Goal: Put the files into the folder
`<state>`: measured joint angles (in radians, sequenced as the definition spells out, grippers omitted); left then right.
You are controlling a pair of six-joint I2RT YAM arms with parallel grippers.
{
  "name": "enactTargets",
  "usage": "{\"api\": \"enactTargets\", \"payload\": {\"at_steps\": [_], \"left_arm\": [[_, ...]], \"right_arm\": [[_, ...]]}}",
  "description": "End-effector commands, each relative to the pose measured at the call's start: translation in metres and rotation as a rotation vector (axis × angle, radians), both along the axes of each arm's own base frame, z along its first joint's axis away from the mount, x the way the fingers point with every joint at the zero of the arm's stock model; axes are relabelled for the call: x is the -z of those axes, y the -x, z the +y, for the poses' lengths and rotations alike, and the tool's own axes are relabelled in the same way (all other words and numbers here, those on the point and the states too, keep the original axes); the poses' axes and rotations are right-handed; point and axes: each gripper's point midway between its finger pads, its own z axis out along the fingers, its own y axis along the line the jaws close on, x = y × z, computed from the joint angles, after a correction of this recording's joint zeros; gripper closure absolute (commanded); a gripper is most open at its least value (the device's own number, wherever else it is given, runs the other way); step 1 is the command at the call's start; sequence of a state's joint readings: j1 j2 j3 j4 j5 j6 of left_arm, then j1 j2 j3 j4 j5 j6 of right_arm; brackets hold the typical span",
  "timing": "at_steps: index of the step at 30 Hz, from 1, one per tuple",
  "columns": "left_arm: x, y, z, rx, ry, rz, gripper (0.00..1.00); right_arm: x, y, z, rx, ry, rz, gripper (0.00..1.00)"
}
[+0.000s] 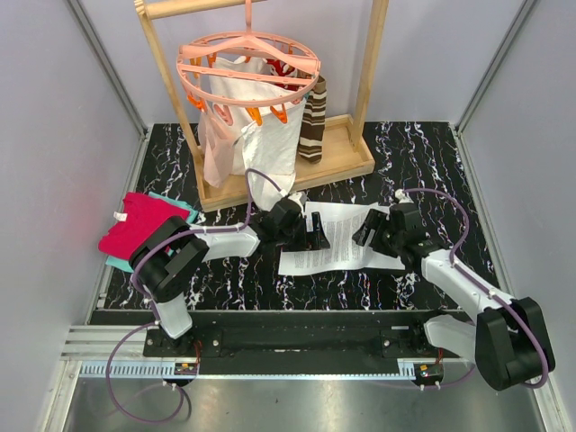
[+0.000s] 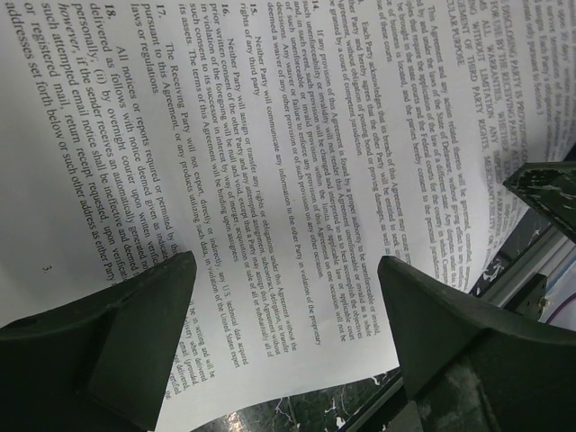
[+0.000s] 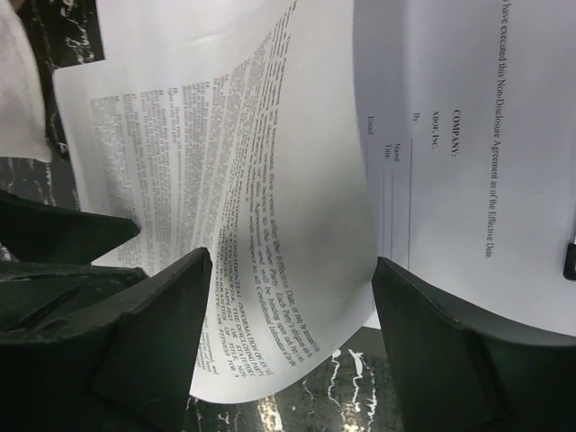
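Note:
The files (image 1: 328, 241) are white printed sheets lying fanned out on the black marble table between my two grippers. The left gripper (image 1: 314, 231) is open at the sheets' left side; in the left wrist view its open fingers (image 2: 286, 261) hover over a text page (image 2: 270, 162). The right gripper (image 1: 368, 231) is open at the sheets' right side. In the right wrist view one sheet (image 3: 261, 225) curls up between its open fingers (image 3: 292, 258), beside a signature page (image 3: 450, 162). A plain dark strip (image 1: 389, 263) at the sheets' front right may be the folder; the rest is hidden.
A wooden rack (image 1: 270, 180) with a pink hanger ring and a white cloth bag (image 1: 243, 117) stands behind the sheets. Red-and-teal folded cloths (image 1: 139, 225) lie at the left. Grey walls close in both sides.

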<state>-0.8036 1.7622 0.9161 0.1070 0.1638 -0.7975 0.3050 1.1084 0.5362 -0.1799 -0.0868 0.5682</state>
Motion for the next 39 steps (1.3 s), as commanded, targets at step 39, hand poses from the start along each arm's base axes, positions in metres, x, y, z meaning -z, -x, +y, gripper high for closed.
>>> {"api": "enactTargets", "payload": {"at_steps": [39], "left_arm": [[-0.026, -0.008, -0.002, 0.035, 0.007, -0.047, 0.07]], "right_arm": [[-0.008, -0.016, -0.048, 0.166, 0.035, 0.142, 0.07]]}}
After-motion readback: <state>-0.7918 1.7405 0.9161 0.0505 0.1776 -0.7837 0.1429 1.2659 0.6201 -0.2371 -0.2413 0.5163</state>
